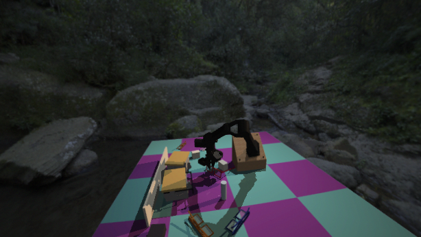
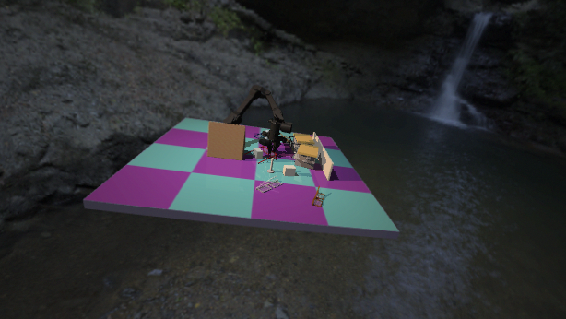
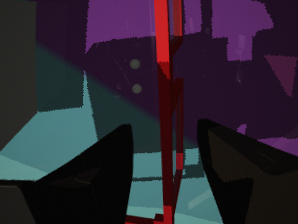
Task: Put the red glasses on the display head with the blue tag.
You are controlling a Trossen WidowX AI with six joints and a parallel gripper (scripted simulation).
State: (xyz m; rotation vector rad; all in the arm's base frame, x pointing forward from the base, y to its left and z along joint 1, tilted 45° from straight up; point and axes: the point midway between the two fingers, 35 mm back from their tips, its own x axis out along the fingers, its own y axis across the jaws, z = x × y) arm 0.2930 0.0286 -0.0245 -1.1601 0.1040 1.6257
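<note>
The red glasses (image 1: 218, 175) (image 3: 162, 40) are low over or on the checkered table, in front of the wooden box. In the wrist view a long red bar of them runs between my two fingers, with a gap on both sides. My gripper (image 1: 208, 168) (image 2: 273, 154) (image 3: 164, 131) is partly open around that bar, pointing down, not clamped on it. Two display heads with yellow tops stand side by side: one (image 1: 174, 179) (image 2: 303, 138) and the other (image 1: 177, 158) (image 2: 308, 150). I cannot make out the blue tag on either.
A cream board (image 1: 151, 200) (image 2: 325, 159) stands behind the heads. A pale cube (image 1: 223, 166) (image 2: 258, 152) is close to the glasses, another (image 1: 195, 154) (image 2: 288, 171) near the heads. A white cylinder (image 1: 223, 190), orange glasses (image 1: 208, 231) and blue glasses (image 1: 233, 228) are around. The wooden box (image 1: 250, 164) (image 2: 226, 140) stands under the arm.
</note>
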